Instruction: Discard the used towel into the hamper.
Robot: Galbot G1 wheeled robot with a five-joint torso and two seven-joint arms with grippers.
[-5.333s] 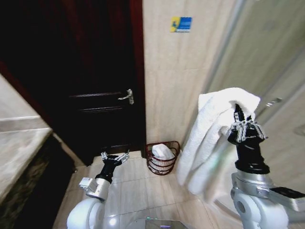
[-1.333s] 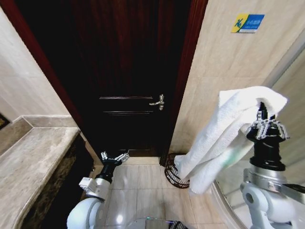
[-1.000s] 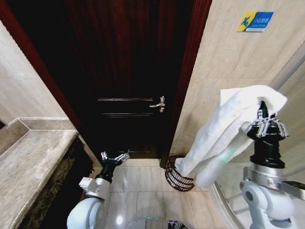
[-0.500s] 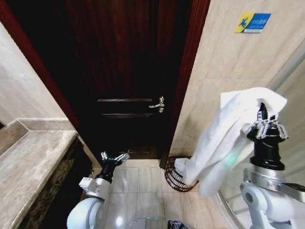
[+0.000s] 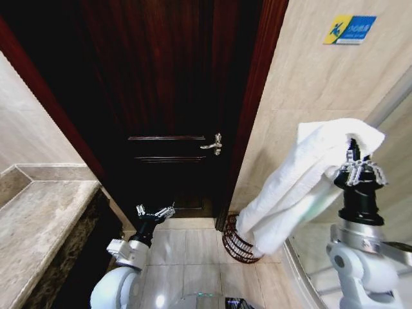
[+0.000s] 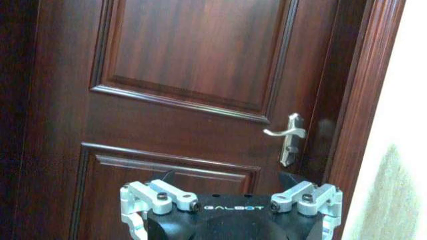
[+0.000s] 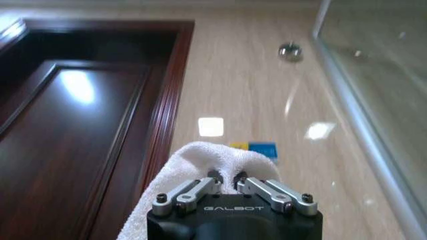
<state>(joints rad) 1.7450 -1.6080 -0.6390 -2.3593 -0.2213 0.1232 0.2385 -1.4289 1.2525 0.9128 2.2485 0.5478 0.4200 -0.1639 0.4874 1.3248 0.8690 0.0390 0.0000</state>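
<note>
1. The right gripper [image 5: 359,168], raised well above the hamper [image 5: 241,241], is clamped on the white towel [image 5: 302,183].
2. The towel's tail hangs over the hamper's rim by the door [image 5: 174,96].
3. The left gripper [image 5: 154,213], fingers apart, idles low in front of the door.
4. Judgement: centre the towel's bulk above the hamper, lower it, then release.

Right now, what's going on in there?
The right gripper is raised at the right, its jaws shut on a white towel that hangs down from it. The towel's lower end hangs in front of the wire hamper, which sits on the floor by the door frame; the towel is not dropped in yet. The left gripper waits low, open and empty, facing the dark wooden door.
</note>
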